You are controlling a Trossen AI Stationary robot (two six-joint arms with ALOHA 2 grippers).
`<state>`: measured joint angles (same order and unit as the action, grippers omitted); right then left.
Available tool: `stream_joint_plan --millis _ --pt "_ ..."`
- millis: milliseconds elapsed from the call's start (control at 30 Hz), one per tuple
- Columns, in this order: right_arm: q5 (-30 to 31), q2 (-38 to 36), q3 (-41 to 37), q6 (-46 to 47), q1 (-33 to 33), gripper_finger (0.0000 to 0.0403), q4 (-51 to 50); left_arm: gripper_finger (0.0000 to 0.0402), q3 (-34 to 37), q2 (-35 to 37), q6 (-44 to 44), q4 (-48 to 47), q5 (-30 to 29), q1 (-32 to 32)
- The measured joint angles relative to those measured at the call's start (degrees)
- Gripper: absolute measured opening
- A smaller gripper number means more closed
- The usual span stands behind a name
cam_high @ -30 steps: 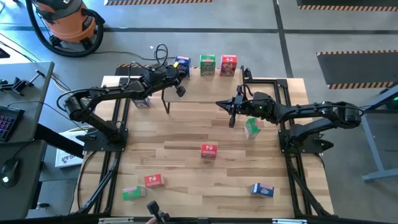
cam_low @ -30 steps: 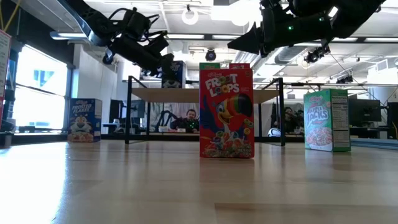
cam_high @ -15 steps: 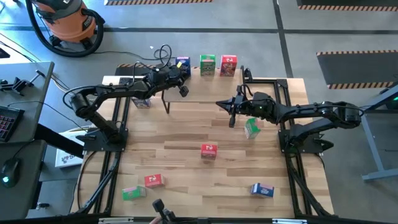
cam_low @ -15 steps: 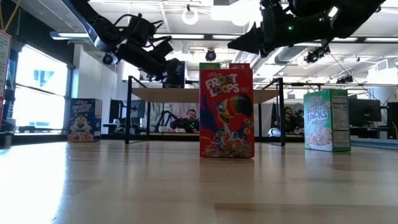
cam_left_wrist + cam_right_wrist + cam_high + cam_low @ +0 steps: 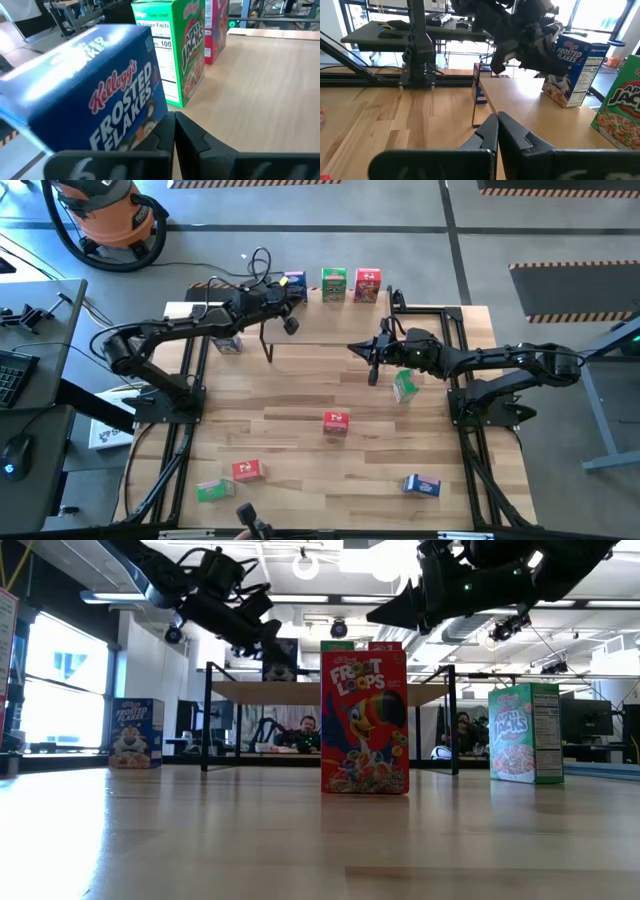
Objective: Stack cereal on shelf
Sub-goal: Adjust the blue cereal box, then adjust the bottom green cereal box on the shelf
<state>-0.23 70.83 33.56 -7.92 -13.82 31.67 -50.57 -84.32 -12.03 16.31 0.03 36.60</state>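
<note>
The shelf (image 5: 325,320) stands at the table's far middle. On its far edge a blue cereal box (image 5: 293,280), a green one (image 5: 333,284) and a red one (image 5: 367,284) stand upright in a row. My left gripper (image 5: 285,293) is shut and hovers over the shelf's left end. Its fingers (image 5: 174,131) are close beside the blue box (image 5: 95,95). My right gripper (image 5: 352,347) is shut with nothing in it. It hangs in the air by the shelf's near right part, pointing toward the table's left. My left gripper's shut fingers (image 5: 165,137) come nearly level at the blue box's lower near corner (image 5: 161,112). Whether they touch it I cannot tell. The box stands on the shelf board.
Several more cereal boxes stand on the tabletop: green (image 5: 405,386) under my right arm, red (image 5: 336,422) in the middle, blue (image 5: 228,343) under my left arm. Red (image 5: 247,470), green (image 5: 213,490) and blue (image 5: 422,485) boxes are near the front edge. The shelf's thin black legs (image 5: 268,350) stand nearby.
My left gripper dipped forward and down toward the blue box, then rose back to about where it was, staying shut. The blue box stands where it stood. My right arm has kept still.
</note>
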Motion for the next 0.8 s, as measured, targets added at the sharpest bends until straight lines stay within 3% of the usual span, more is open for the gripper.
stream_joint_plan --millis 233,433,600,800 --pt "0.5 0.0 0.0 0.2 0.2 0.0000 -0.1 0.0000 3.8 3.9 -0.3 1.2 4.2 0.4" --pt "8.7 -2.6 1.0 0.5 4.9 0.0000 -5.7 0.0000 11.2 8.6 4.4 8.8 12.3 -1.2" --pt "20.9 -8.1 7.8 10.7 13.2 0.0000 -30.5 0.0000 15.5 11.5 6.6 15.0 15.4 -4.8" --pt "28.7 -8.9 22.8 41.4 20.6 0.0015 -73.4 0.0000 16.0 12.3 6.4 15.1 15.6 -7.9"
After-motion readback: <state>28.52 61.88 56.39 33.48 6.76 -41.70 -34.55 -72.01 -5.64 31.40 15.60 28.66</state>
